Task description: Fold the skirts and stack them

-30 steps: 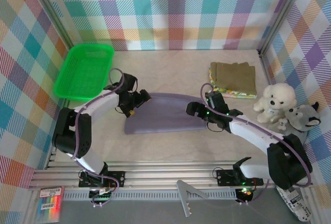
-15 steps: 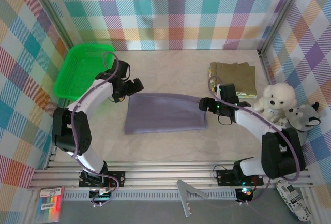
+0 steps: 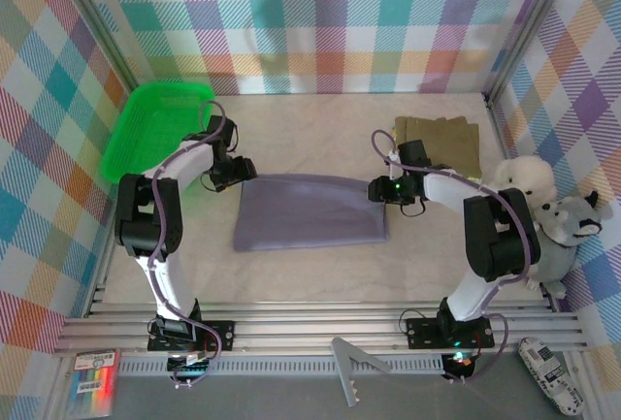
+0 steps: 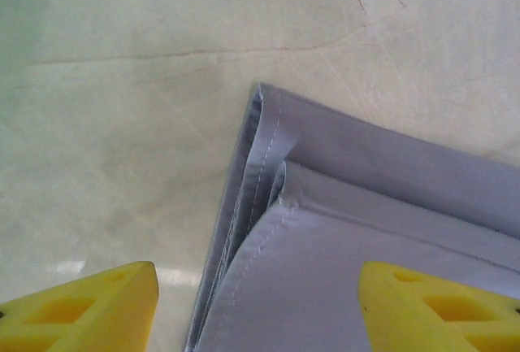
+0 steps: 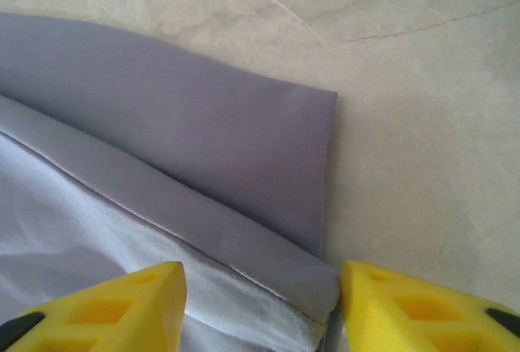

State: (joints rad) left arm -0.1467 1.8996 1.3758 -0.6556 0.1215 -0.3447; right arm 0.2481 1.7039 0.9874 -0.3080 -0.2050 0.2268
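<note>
The grey-lavender skirt (image 3: 310, 211) lies folded flat in the middle of the table. My left gripper (image 3: 241, 172) is at its far left corner, and in the left wrist view its yellow fingers (image 4: 81, 307) stand apart on either side of the stitched hem corner (image 4: 276, 197). My right gripper (image 3: 380, 190) is at the far right corner. There its jaws are narrower but open around the folded edge (image 5: 268, 246), with the right finger (image 5: 422, 307) touching it. The olive-brown skirt (image 3: 441, 141) lies folded on the floral skirt (image 3: 396, 133) at the back right.
A green plastic basket (image 3: 160, 134) stands at the back left, close behind my left arm. A white plush toy (image 3: 524, 182) and a grey one (image 3: 568, 221) sit at the right wall beside my right arm. Plaid walls close in three sides.
Both grippers have moved outward and back to the grey-lavender skirt's far corners. The skirt's far edge now lies flat. Both pairs of jaws have narrowed.
</note>
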